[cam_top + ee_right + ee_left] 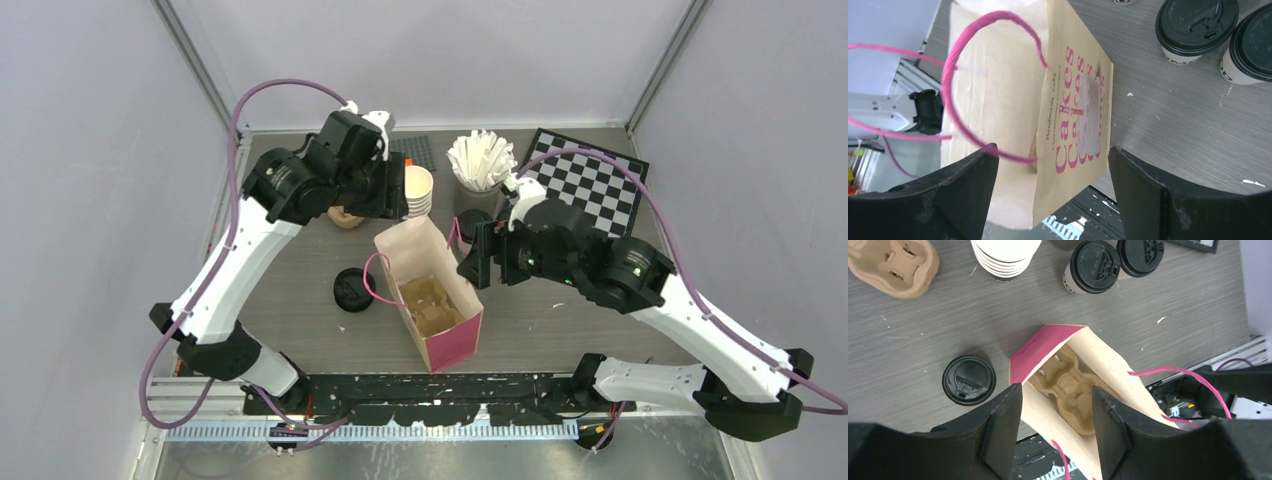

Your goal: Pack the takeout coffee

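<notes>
Finding 1. The pink-and-cream paper carrier bag [455, 345] stands open at the middle of the grey table [540, 320]. A brown moulded-pulp cup tray [428, 300] lies in its bottom. The tray's sockets are unfilled.

Finding 2. The takeout coffee, two cream paper cups with round black lids [1094, 266] [1139, 256], stands on the table outside the bag, off its far right corner. The two cups are just beside one another (whether they touch cannot be told). The right wrist view shows them upright.

Finding 3. The left gripper [1055, 400] hangs over the far end of the bag's mouth. Its jaws are parted, one fingertip [1008, 405] is at the bag's wall, and nothing is pinched.

Finding 4. The right gripper [1053, 160] is at the bag's right side with its jaws spread wide. The printed side wall and a pink cord handle [993, 17] lie in the gap, and it grips nothing.

Finding 5. A stack of lidless cream cups [1005, 257] stands far left of the lidded pair. A second brown pulp tray [895, 267] lies left of the stack.

Finding 6. A single black lid [969, 380] sits on the table left of the bag (whether there is a cup beneath it cannot be told).

Finding 7. A holder of white stirrers [482, 160] and a checkerboard panel [590, 180] sit at the far right.
</notes>
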Controlling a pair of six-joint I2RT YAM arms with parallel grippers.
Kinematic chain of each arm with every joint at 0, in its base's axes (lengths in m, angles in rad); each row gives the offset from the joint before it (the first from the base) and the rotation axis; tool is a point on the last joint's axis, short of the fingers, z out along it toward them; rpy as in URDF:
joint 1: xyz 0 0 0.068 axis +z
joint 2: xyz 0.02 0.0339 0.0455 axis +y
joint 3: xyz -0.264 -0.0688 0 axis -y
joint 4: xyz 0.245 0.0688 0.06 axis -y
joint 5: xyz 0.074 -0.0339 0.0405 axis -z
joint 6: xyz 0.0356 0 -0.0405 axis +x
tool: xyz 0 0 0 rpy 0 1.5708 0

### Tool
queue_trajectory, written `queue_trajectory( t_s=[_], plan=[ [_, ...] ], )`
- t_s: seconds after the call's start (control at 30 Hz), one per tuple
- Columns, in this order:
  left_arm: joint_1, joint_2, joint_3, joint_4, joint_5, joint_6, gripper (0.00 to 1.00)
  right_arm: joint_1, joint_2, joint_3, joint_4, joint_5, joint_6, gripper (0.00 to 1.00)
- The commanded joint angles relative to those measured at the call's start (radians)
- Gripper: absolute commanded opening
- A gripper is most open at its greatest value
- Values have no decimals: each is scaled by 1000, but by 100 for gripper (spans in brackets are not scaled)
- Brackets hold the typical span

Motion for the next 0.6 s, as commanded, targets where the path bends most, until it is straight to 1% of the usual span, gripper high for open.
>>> queue_trajectory(
  t_s=[0.0, 0.1, 0.27, 0.4, 0.57],
  plan=[
    [14, 64, -7, 36, 56, 150, 55, 0, -104, 29, 30, -59, -88, 85],
    [15, 113, -6, 32, 95, 181, 55, 2, -129, 17, 50, -43, -101, 86],
    [17, 157, -31, -13, 54, 223, 56, 2, -102, 33, 62, -45, -134, 86],
    [28, 148, -96, 4, 26, 254, 56, 1, -87, 28, 80, -31, -107, 86],
    [51, 138, -127, 16, 29, 283, 58, 1, -77, 19, 104, -27, -89, 86]
  ],
)
